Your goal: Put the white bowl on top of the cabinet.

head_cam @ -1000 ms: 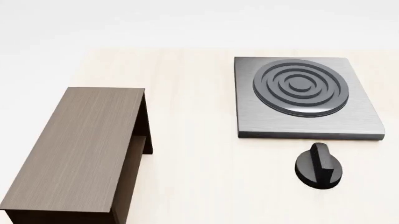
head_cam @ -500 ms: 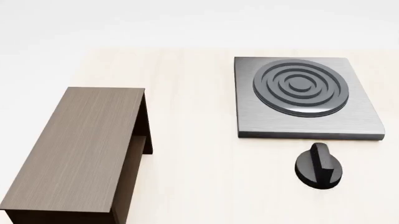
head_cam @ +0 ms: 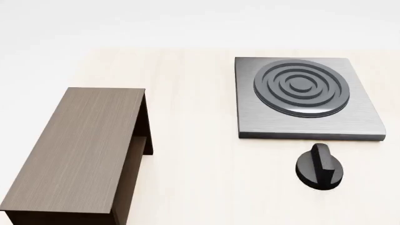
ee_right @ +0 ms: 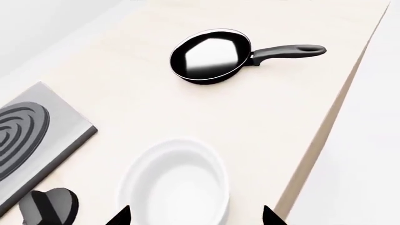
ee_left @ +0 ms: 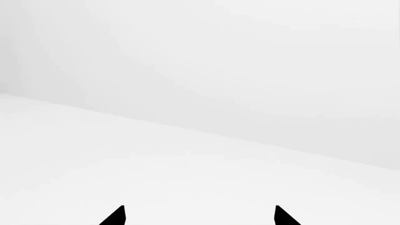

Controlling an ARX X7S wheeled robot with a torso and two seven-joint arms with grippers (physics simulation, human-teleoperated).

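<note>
The white bowl (ee_right: 175, 187) stands upright on the pale table in the right wrist view, out of the head view. My right gripper (ee_right: 195, 216) is open above it, with one black fingertip showing on each side of the bowl. The dark brown cabinet (head_cam: 81, 150) stands at the left of the table in the head view, its flat top bare. My left gripper (ee_left: 198, 215) is open and empty, facing only a blank white surface. Neither gripper shows in the head view.
A grey square stove plate (head_cam: 306, 98) with ringed burner lies at the back right, also at the right wrist view's edge (ee_right: 37, 126). A black knob (head_cam: 320, 166) sits before it. A black frying pan (ee_right: 212, 56) lies beyond the bowl. The table edge (ee_right: 325, 131) runs close beside the bowl.
</note>
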